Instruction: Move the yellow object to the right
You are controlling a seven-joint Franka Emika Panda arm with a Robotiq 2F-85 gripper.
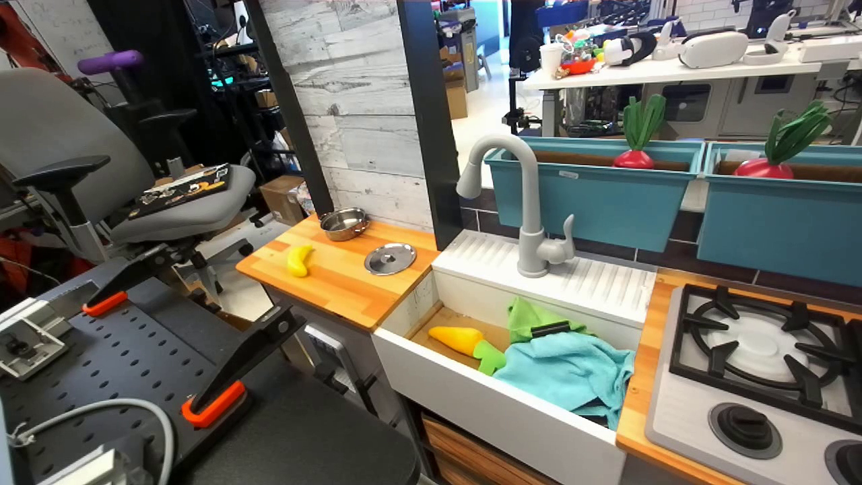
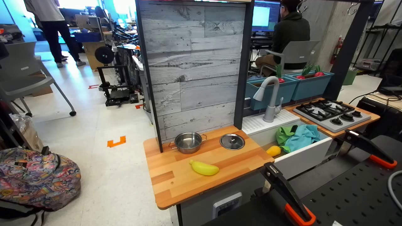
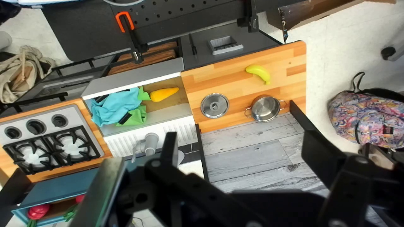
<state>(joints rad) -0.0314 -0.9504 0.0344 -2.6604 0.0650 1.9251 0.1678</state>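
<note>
- What the move turns on: from my end effector (image 3: pixel 240 138), the yellow object (image 3: pixel 259 73) lies toward the near side and, I judge, slightly left. In the wrist view, the gap between my fingers looks onto the grey plank wall (image 3: pixel 249 157), so I am not lined up with it.
- Its long axis runs slantwise, thin tip toward far left, thick end toward near right. My fingers face each other roughly left to right, so I expect to need a turn to pinch across its middle.
- My fingers stand wide apart, holding nothing.
- The yellow object rests on the near half of the wooden desk (image 3: pixel 221 82), left of its middle. The pot (image 2: pixel 188 142) is on its far side and the lid (image 2: pixel 232 142) far and right; it touches neither.
- Neither exterior view shows me, so my height is hard to tell; I judge us well apart.
- Right, I take it, means toward the sink (image 1: pixel 498 416); carried too far, it could drop past the desk's right edge.
</note>
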